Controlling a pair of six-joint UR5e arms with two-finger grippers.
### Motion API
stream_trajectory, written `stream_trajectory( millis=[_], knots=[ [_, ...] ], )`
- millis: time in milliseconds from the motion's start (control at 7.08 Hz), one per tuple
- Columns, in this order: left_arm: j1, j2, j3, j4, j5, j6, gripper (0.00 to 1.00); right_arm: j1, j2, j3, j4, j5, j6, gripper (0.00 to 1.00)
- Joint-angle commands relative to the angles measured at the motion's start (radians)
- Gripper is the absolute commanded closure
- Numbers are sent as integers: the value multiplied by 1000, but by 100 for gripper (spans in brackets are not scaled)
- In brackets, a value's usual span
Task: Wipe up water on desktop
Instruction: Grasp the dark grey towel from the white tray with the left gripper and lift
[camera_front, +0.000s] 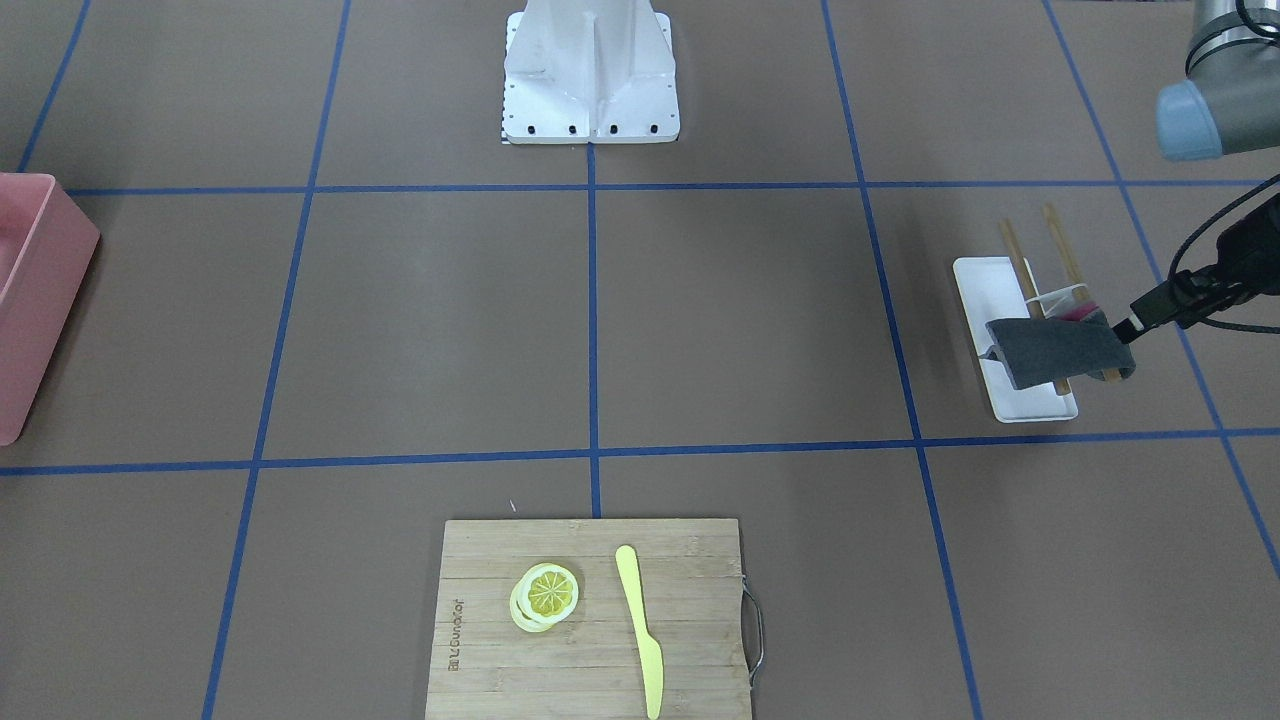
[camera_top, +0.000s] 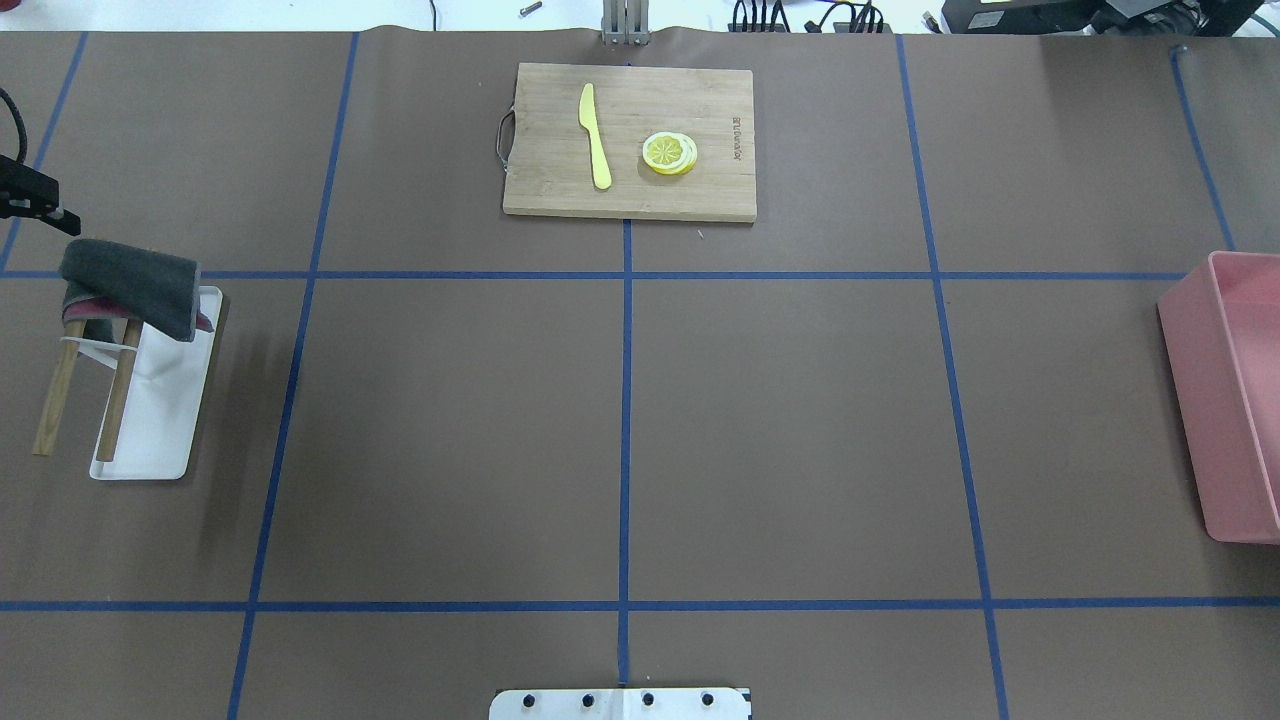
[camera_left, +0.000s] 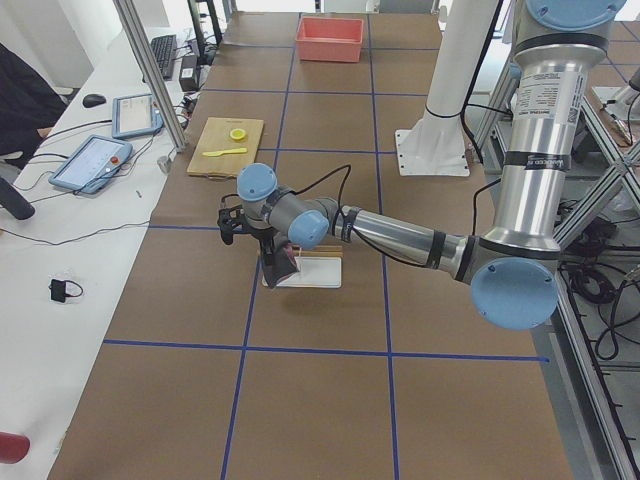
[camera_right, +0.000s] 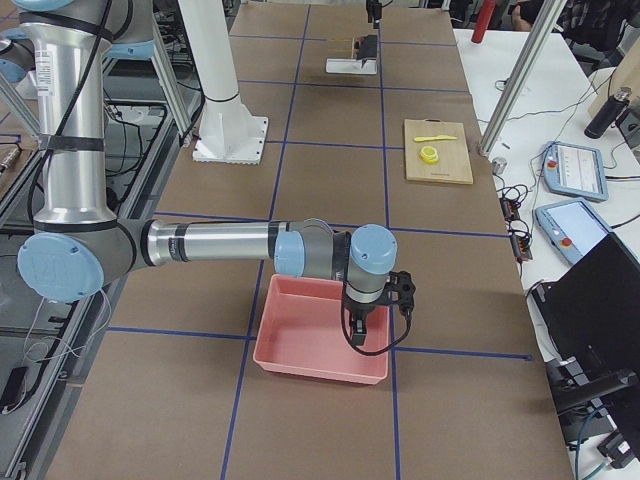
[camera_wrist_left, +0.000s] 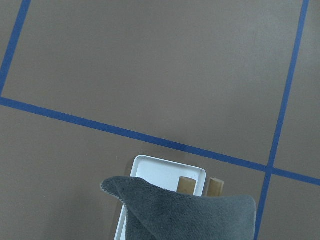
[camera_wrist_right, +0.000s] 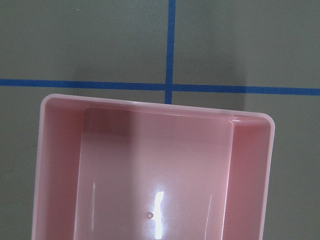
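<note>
The desktop (camera_top: 780, 430) is matte brown with blue tape lines; I can make out no water on it. A grey cloth (camera_top: 130, 285) hangs over a small wooden rack (camera_top: 118, 400) standing in a white tray (camera_top: 160, 420) at my far left, with a bit of red cloth under it. The cloth also shows in the left wrist view (camera_wrist_left: 190, 215). My left gripper (camera_left: 272, 255) is right at the cloth; its fingers are hidden, so I cannot tell its state. My right gripper (camera_right: 360, 325) hangs over a pink bin (camera_right: 320, 372); I cannot tell its state.
The pink bin (camera_top: 1235, 400) sits on the right side of the table. A bamboo cutting board (camera_top: 700, 195) at the far middle carries a yellow knife (camera_top: 596, 135) and lemon slices (camera_top: 668, 153). The white robot base (camera_front: 590, 70) stands at the near middle.
</note>
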Motion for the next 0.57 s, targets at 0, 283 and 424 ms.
stream_trajectory(
  millis=[0, 283, 424],
  knots=[
    [50, -14, 22, -1, 33, -4, 2, 1, 1, 2, 0, 3, 1, 0],
    [61, -17, 37, -2, 54, 3, 13, 1, 2, 2, 1, 7, 1, 0],
    [64, -22, 39, -2, 54, 4, 31, 0, 2, 2, 1, 20, 2, 0]
  ],
)
